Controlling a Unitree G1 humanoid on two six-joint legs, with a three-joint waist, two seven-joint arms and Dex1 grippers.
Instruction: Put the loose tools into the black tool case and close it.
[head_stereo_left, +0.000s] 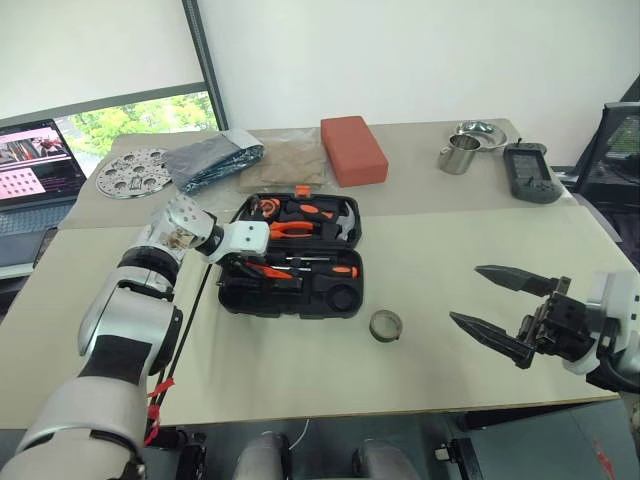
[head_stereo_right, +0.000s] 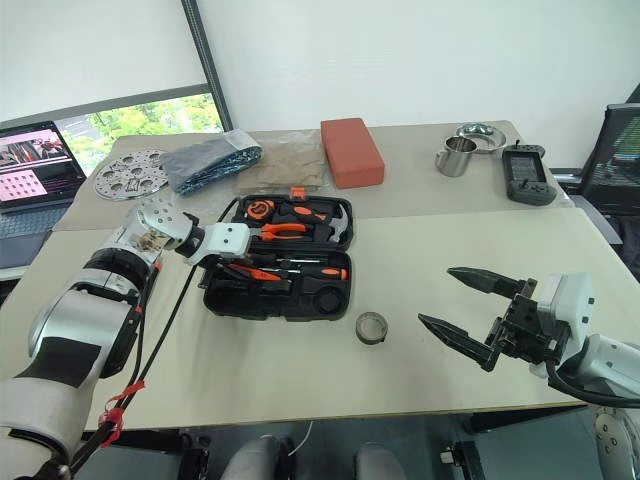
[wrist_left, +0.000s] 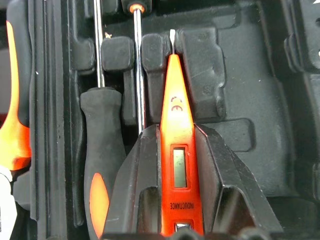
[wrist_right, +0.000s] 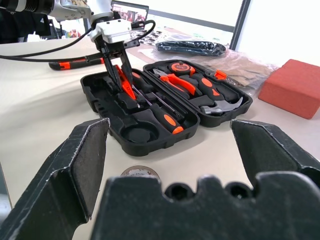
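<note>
A: What do the left gripper's (wrist_right: 120, 80) jaws have between them?

B: They are clamped on the small all-orange screwdriver (wrist_left: 176, 150). The wrist view shows its orange body pinched between the two black fingers (wrist_left: 135, 185), its metal tip pointing down into the moulded slots of the black tool case (head_stereo_left: 340, 300).

A: And the right gripper (head_stereo_left: 488, 298)?

B: Its jaws stand spread wide with nothing in them. It hangs above the near right part of the table (head_stereo_left: 430, 260), well apart from the case.

A: Where does the case lie?

B: Open and flat on the table's middle, both halves up. The left gripper reaches into the near half. Beside the small screwdriver, two long black-and-orange-handled screwdrivers (wrist_left: 100, 165) lie in their slots in that half.

A: What is in the far half?

B: Orange-handled pliers (head_stereo_left: 290, 229) and a steel-headed hammer (wrist_right: 222, 106), along with other orange-and-black tools that cannot be made out well from the head camera.

A: Anything loose outside the case?

B: The small grey ring-shaped roll (head_stereo_left: 386, 325) lies on the table just beside the case's near right corner, between the case and the right gripper. In the right wrist view an orange-black object (wrist_right: 75, 62) lies on the table beyond the case; it may be the utility knife, though the view is too poor to be sure.

A: And further back?

B: A red-orange rectangular block (head_stereo_left: 352, 150), a metal cup (head_stereo_left: 457, 154) and a dark grey handheld device (head_stereo_left: 528, 171).
</note>
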